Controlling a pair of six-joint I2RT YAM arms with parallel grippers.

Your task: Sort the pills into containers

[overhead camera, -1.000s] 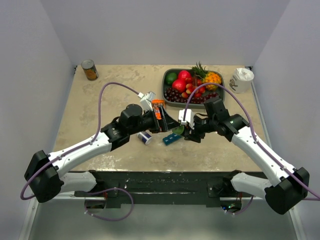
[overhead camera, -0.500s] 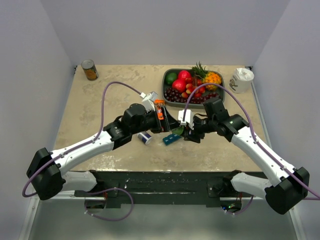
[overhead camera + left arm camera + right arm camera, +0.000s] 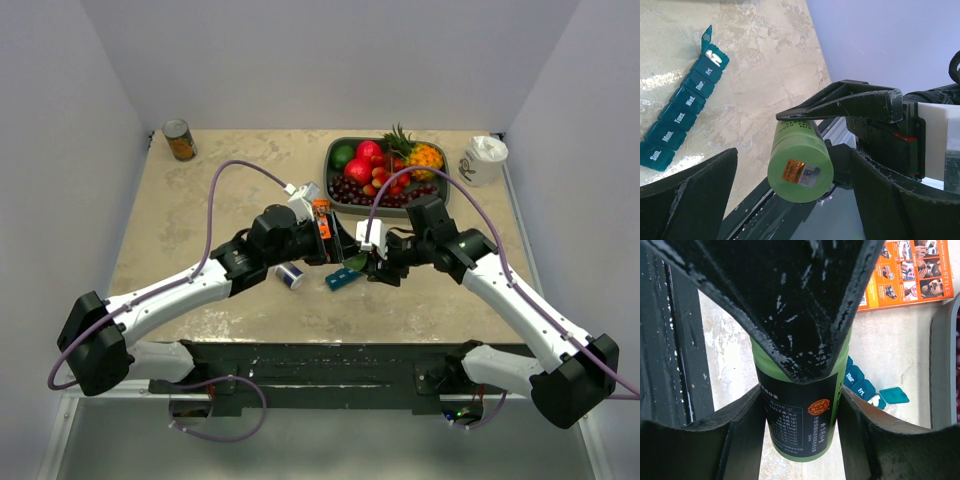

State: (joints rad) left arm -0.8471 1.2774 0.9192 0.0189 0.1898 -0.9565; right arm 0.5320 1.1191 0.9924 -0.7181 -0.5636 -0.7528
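Note:
My right gripper [image 3: 800, 407] is shut on a green pill bottle [image 3: 802, 425] with a black label and holds it above the table. The bottle also shows in the top view [image 3: 353, 262]. My left gripper [image 3: 794, 167] is open, and its jaws stand wide on either side of the bottle's round cap [image 3: 800, 170]. The teal pill-organizer strip [image 3: 682, 110] lies on the table below. Its Sat compartment is open with a white pill [image 3: 715, 56] inside. The strip also shows in the top view [image 3: 340, 279] and in the right wrist view [image 3: 860, 382].
An orange box [image 3: 318, 212] lies behind the left wrist. A small white and blue cylinder [image 3: 289, 275] lies left of the strip. The grey fruit tray [image 3: 328, 175] is at the back, with a can [image 3: 180, 140] back left and a white cup [image 3: 484, 160] back right.
My left arm has moved a little to the right, while its open gripper has stayed in place around the bottle. The right arm and the bottle have not moved.

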